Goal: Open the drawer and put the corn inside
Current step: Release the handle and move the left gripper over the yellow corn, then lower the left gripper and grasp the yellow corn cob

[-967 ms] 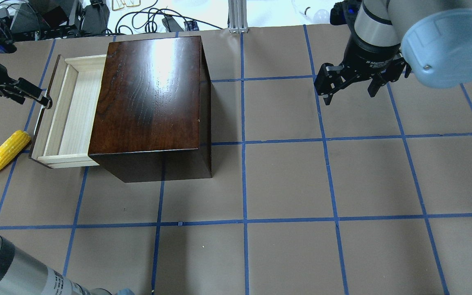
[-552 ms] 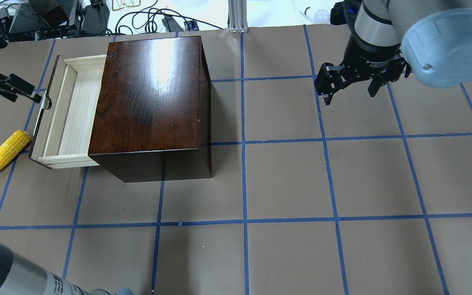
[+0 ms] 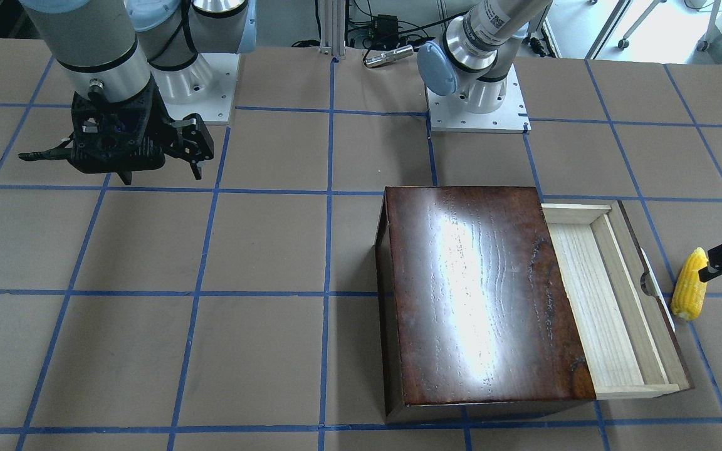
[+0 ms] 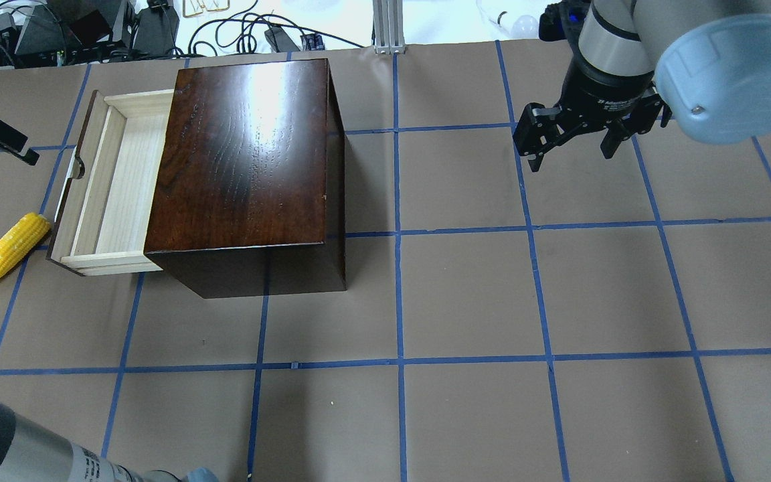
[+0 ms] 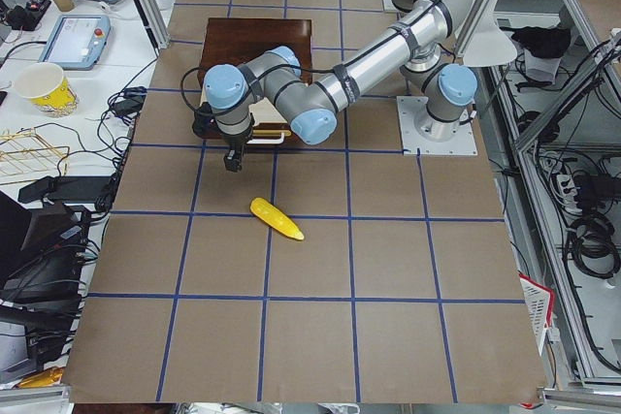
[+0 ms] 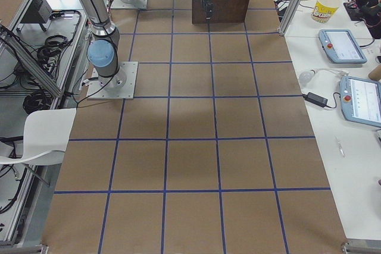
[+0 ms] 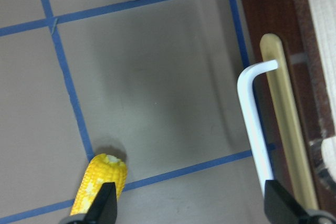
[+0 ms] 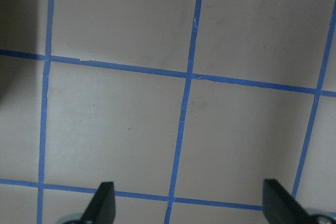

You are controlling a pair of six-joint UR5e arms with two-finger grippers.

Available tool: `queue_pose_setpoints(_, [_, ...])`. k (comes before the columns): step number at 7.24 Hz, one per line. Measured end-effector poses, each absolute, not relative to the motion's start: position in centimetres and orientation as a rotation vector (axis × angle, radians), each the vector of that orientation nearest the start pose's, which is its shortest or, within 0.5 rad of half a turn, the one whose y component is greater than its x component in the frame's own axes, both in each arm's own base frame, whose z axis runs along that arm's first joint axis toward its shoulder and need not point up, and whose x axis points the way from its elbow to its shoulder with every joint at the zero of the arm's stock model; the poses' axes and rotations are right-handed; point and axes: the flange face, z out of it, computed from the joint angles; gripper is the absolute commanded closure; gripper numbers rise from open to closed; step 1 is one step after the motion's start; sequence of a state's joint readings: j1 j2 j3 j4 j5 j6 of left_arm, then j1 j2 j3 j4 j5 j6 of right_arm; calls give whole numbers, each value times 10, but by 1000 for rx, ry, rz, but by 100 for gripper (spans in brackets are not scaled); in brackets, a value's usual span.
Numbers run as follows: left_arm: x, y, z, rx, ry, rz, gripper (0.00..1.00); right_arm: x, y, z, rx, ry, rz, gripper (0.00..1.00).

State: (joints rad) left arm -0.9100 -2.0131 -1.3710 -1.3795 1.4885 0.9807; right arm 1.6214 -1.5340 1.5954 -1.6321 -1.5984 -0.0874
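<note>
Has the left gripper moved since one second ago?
Yes. Seen from overhead, the left gripper has backed away from the white handle of the drawer, toward the view's left edge.

The left gripper (image 7: 191, 207) hangs just off the left side of the box (image 4: 245, 154) and points straight down. Its jaws are spread wide with nothing between them. In the overhead view only its dark fingers (image 4: 4, 137) show at the frame's edge. The left arm (image 5: 378, 55) reaches from its base in a bent line past the box to that side, wrist turned downward. The right gripper (image 4: 571, 152) hovers well apart from the box, off its right side. It also faces down, jaws wide apart and empty. The right arm (image 4: 616, 40) stands nearly upright above it.
</note>
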Motion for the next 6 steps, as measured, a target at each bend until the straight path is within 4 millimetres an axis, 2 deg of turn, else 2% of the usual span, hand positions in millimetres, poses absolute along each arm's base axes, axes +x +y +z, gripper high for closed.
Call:
queue_pose_setpoints(1, [305, -599, 343, 641, 3141, 17, 0, 156, -500, 464, -218, 3162, 1, 0])
queue_pose_setpoints(3, [316, -591, 333, 898, 3060, 86, 0, 156, -500, 463, -217, 3162, 2, 0])
queue_pose_setpoints(6, [335, -577, 295, 1145, 2981, 152, 0, 155, -500, 464, -216, 3162, 1, 0])
